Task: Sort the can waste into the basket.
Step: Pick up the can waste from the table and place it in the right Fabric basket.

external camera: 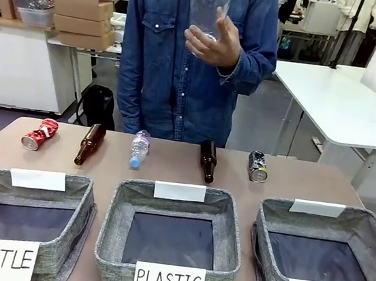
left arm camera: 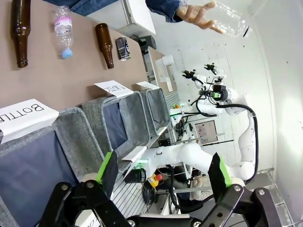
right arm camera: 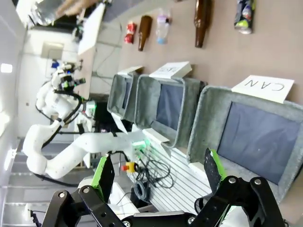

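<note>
Currently, along the far edge of the desk (external camera: 170, 174), a red can (external camera: 40, 134) is lying near the left corner, then a brown bottle (external camera: 89, 144), a small plastic bottle (external camera: 139, 148), a second brown bottle (external camera: 207, 161) and a black can (external camera: 258, 167). The CAN basket (external camera: 266, 222) is sitting at the near right corner. The left hand (left arm camera: 164, 164) and right hand (right arm camera: 157, 164) are hanging released. Behind, a person (external camera: 160, 62) is holding up a clear bottle (external camera: 210, 3), left of a white table (external camera: 343, 105).

black left tool (left arm camera: 163, 163) and right tool (right arm camera: 158, 161), each with green pads (left arm camera: 105, 168)
</note>
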`<state>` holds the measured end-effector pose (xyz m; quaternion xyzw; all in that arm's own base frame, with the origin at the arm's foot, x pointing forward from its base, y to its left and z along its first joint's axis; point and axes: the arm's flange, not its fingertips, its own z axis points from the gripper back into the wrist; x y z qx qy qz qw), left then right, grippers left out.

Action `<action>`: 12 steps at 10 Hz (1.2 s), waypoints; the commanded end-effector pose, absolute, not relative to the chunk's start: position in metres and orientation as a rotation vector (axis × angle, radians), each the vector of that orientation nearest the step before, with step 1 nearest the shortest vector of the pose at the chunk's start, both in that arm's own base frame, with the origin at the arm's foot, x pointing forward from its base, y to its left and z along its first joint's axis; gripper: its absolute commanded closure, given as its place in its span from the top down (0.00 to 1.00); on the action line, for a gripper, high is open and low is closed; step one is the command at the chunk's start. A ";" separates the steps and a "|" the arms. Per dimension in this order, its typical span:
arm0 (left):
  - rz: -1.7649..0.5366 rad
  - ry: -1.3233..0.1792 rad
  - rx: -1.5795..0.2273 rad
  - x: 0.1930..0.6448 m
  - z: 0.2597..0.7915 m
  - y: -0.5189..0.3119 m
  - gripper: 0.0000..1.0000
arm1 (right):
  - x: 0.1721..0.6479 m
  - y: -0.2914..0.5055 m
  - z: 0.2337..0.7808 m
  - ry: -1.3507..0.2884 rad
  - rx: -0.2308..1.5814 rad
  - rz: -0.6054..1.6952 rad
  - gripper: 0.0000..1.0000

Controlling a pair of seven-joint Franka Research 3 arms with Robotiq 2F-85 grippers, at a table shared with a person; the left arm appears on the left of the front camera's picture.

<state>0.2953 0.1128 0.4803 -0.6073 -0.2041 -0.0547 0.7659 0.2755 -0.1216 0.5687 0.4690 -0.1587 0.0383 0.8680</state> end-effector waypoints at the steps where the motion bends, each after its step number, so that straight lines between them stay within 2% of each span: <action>1: -0.141 -0.458 -1.326 0.295 0.482 0.114 1.00 | 0.277 -0.115 0.567 -0.421 0.909 0.105 1.00; 3: -0.141 -0.458 -1.326 0.295 0.482 0.114 1.00 | 0.304 -0.093 0.570 -0.464 0.882 0.197 1.00; 4: -0.141 -0.458 -1.326 0.295 0.482 0.114 1.00 | 0.328 -0.080 0.567 -0.484 0.836 0.150 1.00; 5: -0.141 -0.458 -1.326 0.295 0.482 0.114 1.00 | 0.353 -0.066 0.562 -0.464 0.789 0.119 1.00; 6: -0.141 -0.458 -1.326 0.295 0.482 0.114 1.00 | 0.356 -0.066 0.558 -0.402 0.784 0.135 1.00; 10: -0.141 -0.458 -1.326 0.295 0.482 0.114 1.00 | 0.285 -0.123 0.564 -0.445 0.930 0.086 1.00; 11: -0.141 -0.458 -1.326 0.295 0.482 0.114 1.00 | 0.283 -0.130 0.564 -0.472 0.912 -0.002 1.00; 12: -0.141 -0.458 -1.326 0.295 0.482 0.114 1.00 | 0.288 -0.127 0.562 -0.458 0.909 0.020 1.00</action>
